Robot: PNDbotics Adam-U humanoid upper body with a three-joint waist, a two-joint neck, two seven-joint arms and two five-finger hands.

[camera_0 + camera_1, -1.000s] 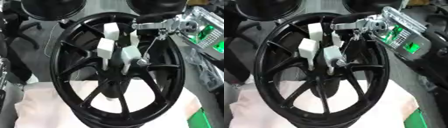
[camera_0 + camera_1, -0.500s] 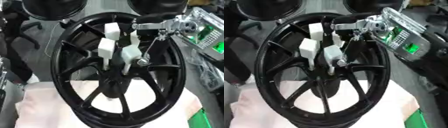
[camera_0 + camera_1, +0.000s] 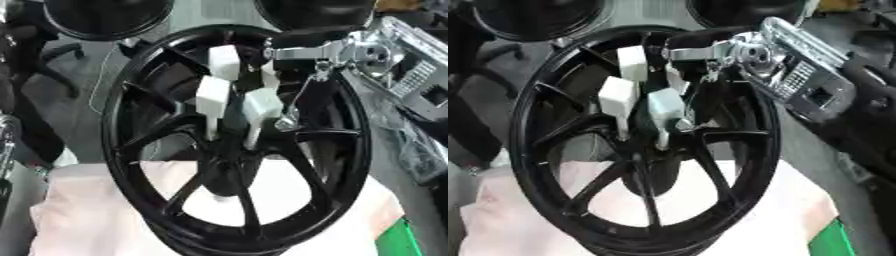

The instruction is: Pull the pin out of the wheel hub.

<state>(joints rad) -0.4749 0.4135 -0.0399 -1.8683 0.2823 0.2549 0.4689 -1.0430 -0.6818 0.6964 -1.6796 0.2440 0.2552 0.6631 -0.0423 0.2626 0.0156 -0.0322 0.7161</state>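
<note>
Your right hand (image 3: 234,97) reaches in from the upper right, its metal fingers (image 3: 213,95) reaching down just right of the centre of the wheel hub (image 3: 229,170). You cannot tell whether they grip the pin; the pin itself cannot be made out among them. The black spoked wheel (image 3: 131,165) lies flat on a pale cloth (image 3: 87,215).

Wheel hub (image 3: 236,150) lies on a cloth (image 3: 96,220), right hand (image 3: 236,95) beside its centre
</note>
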